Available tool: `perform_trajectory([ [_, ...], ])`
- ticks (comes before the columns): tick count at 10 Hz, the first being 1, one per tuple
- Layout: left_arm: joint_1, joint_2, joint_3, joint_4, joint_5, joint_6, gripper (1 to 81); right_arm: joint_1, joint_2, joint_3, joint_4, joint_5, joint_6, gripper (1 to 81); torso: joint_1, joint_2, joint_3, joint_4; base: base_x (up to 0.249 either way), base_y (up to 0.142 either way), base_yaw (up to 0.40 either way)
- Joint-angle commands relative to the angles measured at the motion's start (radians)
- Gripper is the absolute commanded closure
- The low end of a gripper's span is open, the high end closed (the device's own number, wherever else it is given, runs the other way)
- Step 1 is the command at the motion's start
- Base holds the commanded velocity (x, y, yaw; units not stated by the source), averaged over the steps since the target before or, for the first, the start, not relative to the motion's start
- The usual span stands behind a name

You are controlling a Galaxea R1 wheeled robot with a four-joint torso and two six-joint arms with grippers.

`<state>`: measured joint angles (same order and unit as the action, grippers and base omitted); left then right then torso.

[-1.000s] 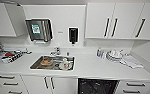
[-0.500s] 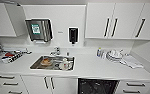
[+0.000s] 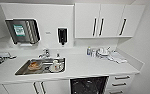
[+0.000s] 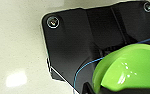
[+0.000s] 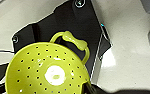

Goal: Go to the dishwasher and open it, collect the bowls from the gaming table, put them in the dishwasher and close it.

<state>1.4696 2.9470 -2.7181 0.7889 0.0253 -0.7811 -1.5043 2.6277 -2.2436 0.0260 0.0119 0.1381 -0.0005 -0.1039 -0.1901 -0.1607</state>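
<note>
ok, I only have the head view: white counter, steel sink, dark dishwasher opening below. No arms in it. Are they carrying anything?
Observer: The left wrist view has a glossy bright-green bowl right up against the camera.
Operator: And the right side?
Observer: The right wrist view has a yellow-green perforated bowl, colander-like, with a looped handle on its rim.
Operator: Grip ok on both?
Observer: Can't judge the grip from these views. Behind each bowl there is a pale glossy floor with a light reflecting on it, not the counter.
</note>
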Motion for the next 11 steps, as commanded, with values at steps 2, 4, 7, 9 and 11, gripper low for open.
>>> perform_trajectory([
  [2,-0.038,-0.008,-0.003,0.003,0.047,0.005,81.1,0.048,-0.029,0.007,-0.001,-0.055,-0.003,81.1,0.001,0.000,0.000,0.000,0.000,0.000,-0.326],
  [4,-0.038,-0.006,-0.002,0.003,0.047,0.006,81.1,0.049,-0.027,0.006,-0.003,-0.056,-0.003,81.1,0.001,0.000,0.000,0.000,0.000,-0.136,0.000],
  [7,-0.038,-0.005,-0.002,-0.002,0.047,0.006,81.1,0.045,-0.029,0.004,-0.003,-0.055,-0.003,81.1,0.001,0.000,0.000,0.000,0.000,-0.022,0.000],
  [9,-0.038,-0.006,-0.002,-0.002,0.047,0.006,81.1,0.045,-0.027,0.004,-0.001,-0.055,-0.003,81.1,0.001,0.000,0.000,0.000,0.000,0.000,0.000],
  [11,-0.038,-0.008,-0.002,-0.004,0.047,0.006,81.1,0.045,-0.027,0.004,-0.001,-0.055,-0.003,81.1,0.001,0.000,0.021,0.036,0.000,0.000,0.000],
])
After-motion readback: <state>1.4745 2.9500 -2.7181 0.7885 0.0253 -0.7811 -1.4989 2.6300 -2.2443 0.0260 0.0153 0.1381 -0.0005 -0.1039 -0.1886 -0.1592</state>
